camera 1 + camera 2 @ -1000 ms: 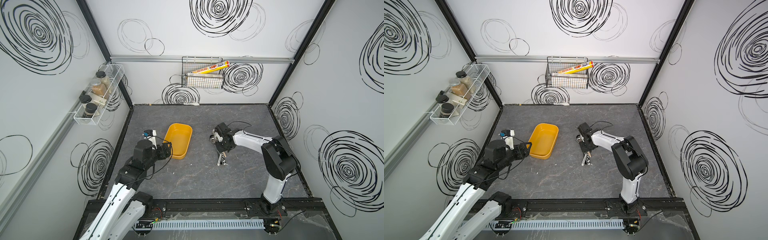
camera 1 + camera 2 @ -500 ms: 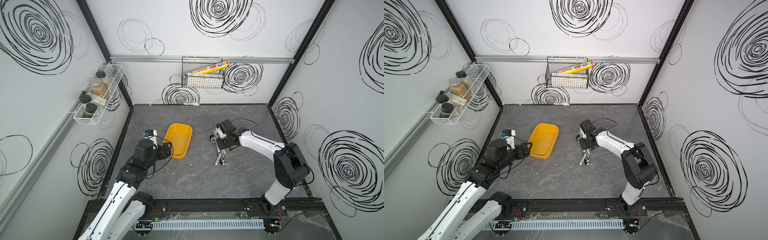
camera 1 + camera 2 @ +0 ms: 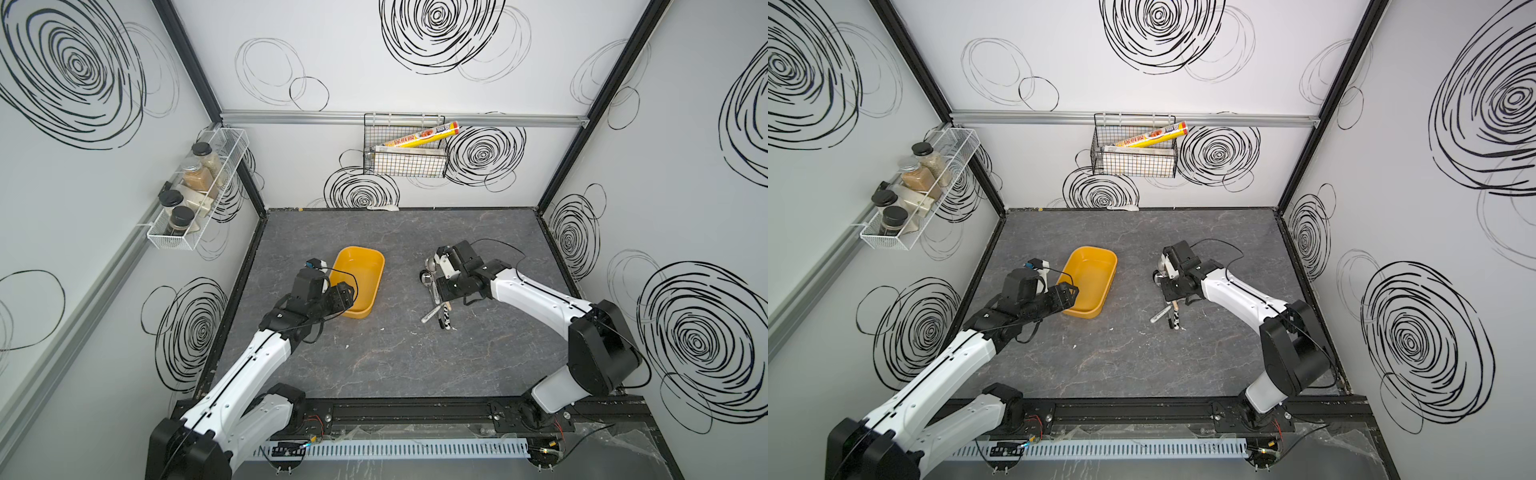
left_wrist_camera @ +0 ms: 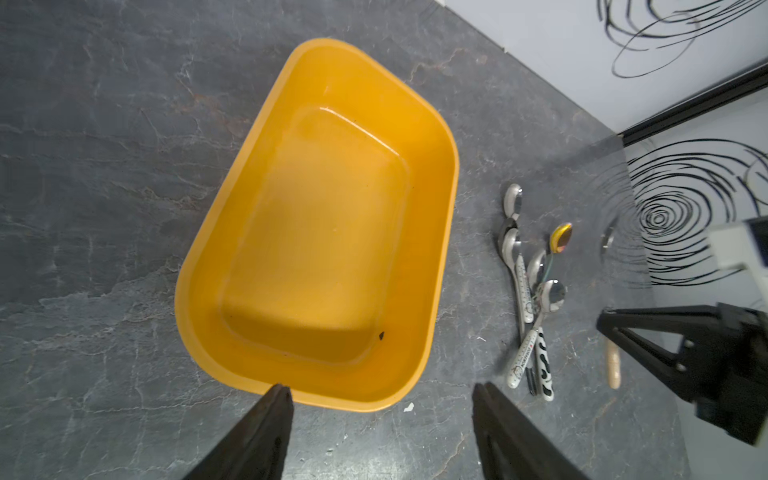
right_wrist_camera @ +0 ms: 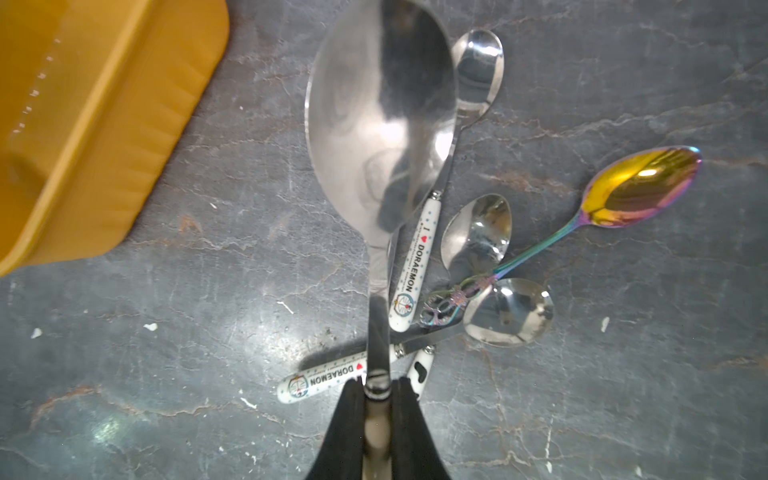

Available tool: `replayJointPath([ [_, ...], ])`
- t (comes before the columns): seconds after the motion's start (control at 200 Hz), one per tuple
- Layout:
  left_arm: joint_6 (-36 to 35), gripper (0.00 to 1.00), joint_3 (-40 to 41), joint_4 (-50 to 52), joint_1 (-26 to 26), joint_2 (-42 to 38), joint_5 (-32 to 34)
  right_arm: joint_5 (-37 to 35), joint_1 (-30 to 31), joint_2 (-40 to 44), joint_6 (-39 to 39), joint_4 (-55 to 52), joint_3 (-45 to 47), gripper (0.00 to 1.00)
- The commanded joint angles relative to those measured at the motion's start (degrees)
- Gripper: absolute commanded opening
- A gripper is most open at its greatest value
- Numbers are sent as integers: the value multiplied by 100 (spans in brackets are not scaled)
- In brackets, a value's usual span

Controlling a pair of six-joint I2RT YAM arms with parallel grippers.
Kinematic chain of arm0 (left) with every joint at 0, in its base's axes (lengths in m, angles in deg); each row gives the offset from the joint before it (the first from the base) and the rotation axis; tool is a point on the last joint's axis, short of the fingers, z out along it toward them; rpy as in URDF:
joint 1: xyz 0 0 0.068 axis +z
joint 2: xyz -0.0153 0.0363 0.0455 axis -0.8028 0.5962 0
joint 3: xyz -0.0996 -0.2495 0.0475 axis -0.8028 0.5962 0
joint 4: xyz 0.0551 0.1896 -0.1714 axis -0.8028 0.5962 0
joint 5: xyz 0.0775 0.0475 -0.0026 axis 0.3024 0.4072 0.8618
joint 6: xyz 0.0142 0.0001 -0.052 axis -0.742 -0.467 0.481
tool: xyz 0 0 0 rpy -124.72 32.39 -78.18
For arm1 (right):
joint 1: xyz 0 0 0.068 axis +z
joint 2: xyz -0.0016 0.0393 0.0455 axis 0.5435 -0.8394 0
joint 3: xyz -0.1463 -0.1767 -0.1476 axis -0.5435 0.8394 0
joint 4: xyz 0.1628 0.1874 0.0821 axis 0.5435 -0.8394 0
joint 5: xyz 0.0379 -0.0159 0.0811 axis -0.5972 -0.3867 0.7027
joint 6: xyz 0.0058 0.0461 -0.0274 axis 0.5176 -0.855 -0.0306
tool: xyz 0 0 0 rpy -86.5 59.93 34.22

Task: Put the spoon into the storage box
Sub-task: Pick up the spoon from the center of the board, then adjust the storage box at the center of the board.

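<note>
The storage box (image 3: 360, 275) (image 3: 1090, 277) (image 4: 324, 232) is an empty mustard-yellow tub left of the table's centre; one corner of it shows in the right wrist view (image 5: 83, 124). My right gripper (image 5: 377, 384) (image 3: 442, 292) is shut on the beige handle of a large steel spoon (image 5: 382, 116) (image 3: 430, 263). It holds that spoon just above a pile of several spoons (image 5: 478, 266) (image 3: 436, 318) (image 4: 528, 332) lying right of the box. My left gripper (image 4: 380, 388) (image 3: 345, 293) (image 3: 1069, 293) is open and empty at the box's near end.
A black wire basket (image 3: 405, 160) with rolls hangs on the back wall. A white wire rack (image 3: 195, 195) with jars hangs on the left wall. A small white object (image 3: 384, 208) lies at the table's back edge.
The right arm's elbow has swung out toward the right wall while its gripper stays over the spoon pile, shut on the spoon. The left arm has moved too, lowering its gripper.
</note>
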Motion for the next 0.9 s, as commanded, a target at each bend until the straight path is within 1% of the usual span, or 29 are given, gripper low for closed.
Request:
replayJointPath([
  [0.0, 280, 74, -266, -607, 19, 455, 430, 258, -5, 293, -83, 247, 78, 0],
  [0.05, 297, 73, -272, -835, 55, 721, 449, 252, -9, 366, -88, 256, 113, 0],
  [0.09, 297, 66, -268, -1068, 68, 959, 222, 237, -9, 419, -83, 252, 137, 0],
  [0.135, 334, 62, -300, -1263, 41, 1215, -28, 191, -3, 480, -83, 237, 163, 0],
  [0.18, 354, 62, -355, -1445, -89, 1432, -110, 178, -10, 546, -83, 262, 222, 0],
  [0.23, 337, 63, -443, -1585, -307, 1665, -61, 145, -9, 615, -100, 299, 286, 0],
  [0.38, 310, 63, -864, -1547, -889, 2495, 142, 115, -10, 712, -101, 292, 395, 0],
  [0.476, 418, 63, -922, -1680, -1096, 2920, -28, 44, -10, 807, -134, 309, 464, 0],
  [0.576, 543, 63, -946, -1823, -1283, 3147, -191, -89, -10, 904, -148, 381, 557, 0],
  [0.691, 543, 63, -1121, -1697, -1537, 3284, -66, -87, -9, 963, -154, 432, 631, 0],
  [0.896, 662, 63, -1361, -1683, -1966, 3430, -69, -154, -9, 990, -154, 450, 709, 0],
])
